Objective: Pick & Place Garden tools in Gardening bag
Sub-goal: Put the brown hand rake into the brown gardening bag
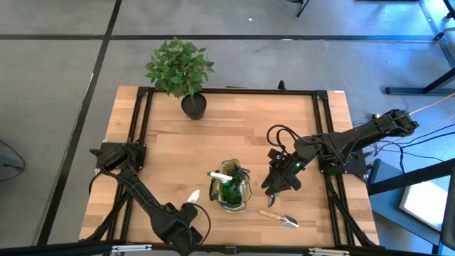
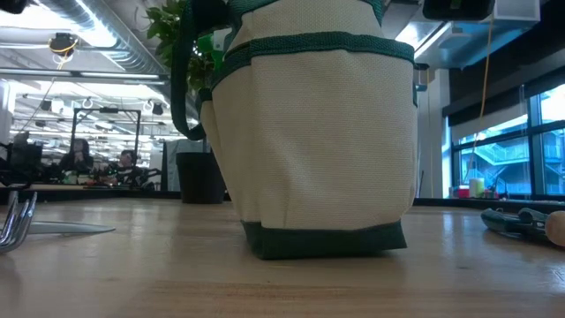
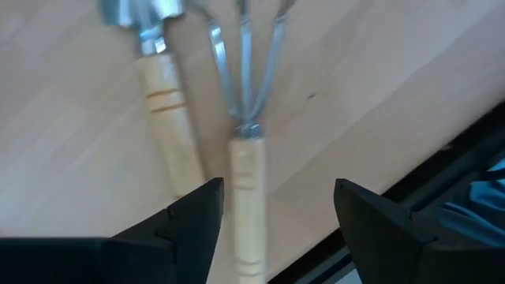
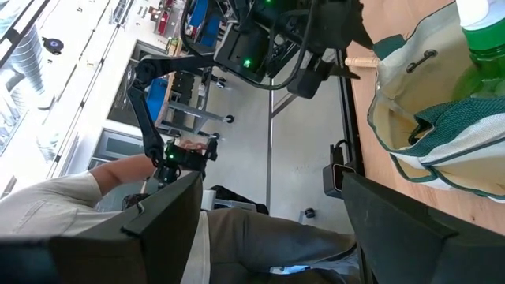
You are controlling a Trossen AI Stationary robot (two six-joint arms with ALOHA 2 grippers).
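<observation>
Left tool (image 3: 276, 225): near-left part of the table, fingers apart, straddling the wooden handle of the hand fork without clamping it.
Hand fork (image 3: 245, 170): lies flat on the table (image 1: 234, 142) under the left tool, three metal tines pointing away from the fingers.
Second wooden-handled tool (image 3: 162, 102): lies just beside the fork, roughly parallel to it, outside the fingers; its metal head is mostly cut off, so the exact kind cannot be told.
Potted plant (image 1: 181, 71): far edge of the table, left of centre, well apart from everything else.
Gardening bag (image 1: 229, 190): upright near the table's centre, toward the near edge.
Spray bottle (image 1: 226, 186): green with a white trigger, standing inside the bag.
Trowel (image 1: 279, 217): flat on the table, just right of the bag, near edge.
Right tool (image 1: 274, 186): fingers wide apart, holding nothing, just right of the bag and above the trowel.
</observation>
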